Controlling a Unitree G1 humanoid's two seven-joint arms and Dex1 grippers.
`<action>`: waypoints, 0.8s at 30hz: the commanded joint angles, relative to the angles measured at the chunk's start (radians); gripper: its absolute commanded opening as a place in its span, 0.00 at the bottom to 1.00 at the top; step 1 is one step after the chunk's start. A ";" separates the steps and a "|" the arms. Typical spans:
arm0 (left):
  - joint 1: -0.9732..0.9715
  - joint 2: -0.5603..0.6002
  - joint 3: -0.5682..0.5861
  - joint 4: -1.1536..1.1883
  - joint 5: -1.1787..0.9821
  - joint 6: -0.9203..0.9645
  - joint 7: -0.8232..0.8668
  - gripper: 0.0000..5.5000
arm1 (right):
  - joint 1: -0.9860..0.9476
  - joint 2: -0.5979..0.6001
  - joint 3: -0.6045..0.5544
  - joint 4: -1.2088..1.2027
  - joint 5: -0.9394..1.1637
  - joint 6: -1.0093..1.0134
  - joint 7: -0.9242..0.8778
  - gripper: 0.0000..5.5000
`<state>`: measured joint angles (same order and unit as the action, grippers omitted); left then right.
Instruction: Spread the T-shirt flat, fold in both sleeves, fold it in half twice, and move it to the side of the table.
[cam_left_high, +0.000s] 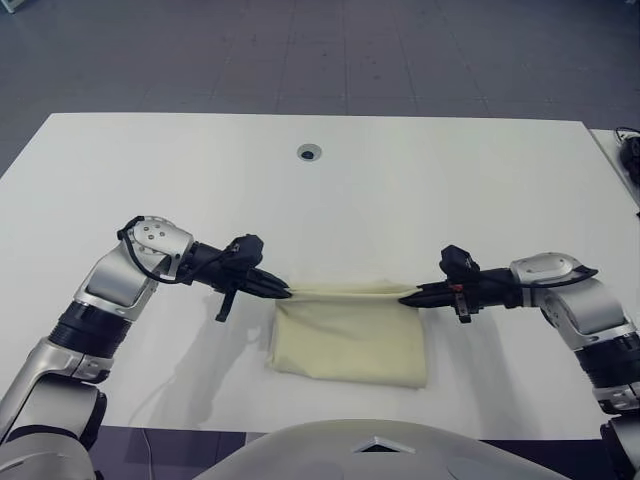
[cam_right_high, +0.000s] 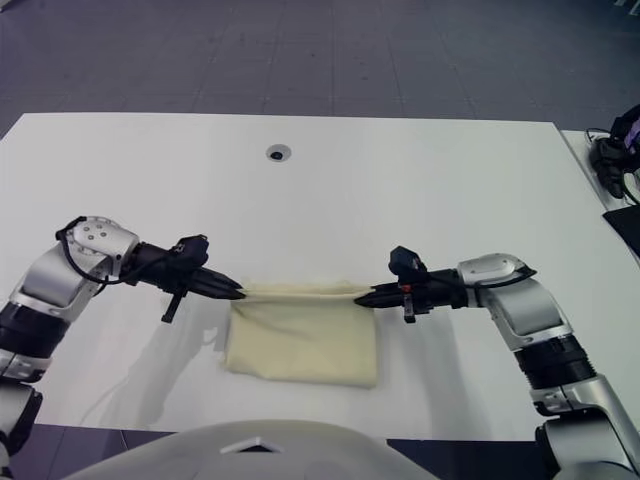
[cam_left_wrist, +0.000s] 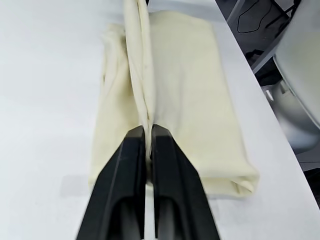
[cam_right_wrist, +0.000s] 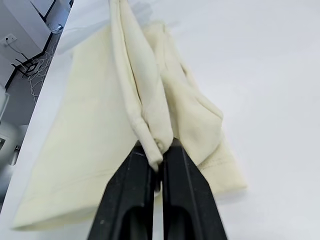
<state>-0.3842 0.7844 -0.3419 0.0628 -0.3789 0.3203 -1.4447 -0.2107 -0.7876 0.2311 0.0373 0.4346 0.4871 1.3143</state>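
Left eye view: folded T-shirt (cam_left_high: 350, 345) near front edge of counter (cam_left_high: 450, 180). Left jaws, right jaws each pinched on far corners of upper layer, edge pulled taut between, likely for next half-fold.

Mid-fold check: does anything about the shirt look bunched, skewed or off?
Slightly. The left end effector and right end effector pinch the far edge of the T-shirt taut; the layers beneath that edge lie rumpled, edges not lined up. Nothing else stands out.
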 joint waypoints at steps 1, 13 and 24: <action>-0.053 -0.070 0.015 0.134 0.070 -0.055 0.063 0.12 | -0.059 0.066 -0.008 0.097 -0.033 -0.020 -0.041 0.00; -0.097 -0.175 0.155 0.449 0.245 -0.358 0.413 0.50 | -0.198 0.250 -0.339 0.327 0.045 0.074 -0.463 0.37; 0.317 -0.014 0.322 -0.483 -0.215 0.117 0.348 0.36 | -0.016 0.255 -0.127 -0.182 0.215 0.347 -0.323 0.24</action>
<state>-0.1974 0.6640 -0.0532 -0.1998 -0.5150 0.3266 -1.0676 -0.2306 -0.5385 0.0282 -0.0710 0.6217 0.7561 0.9723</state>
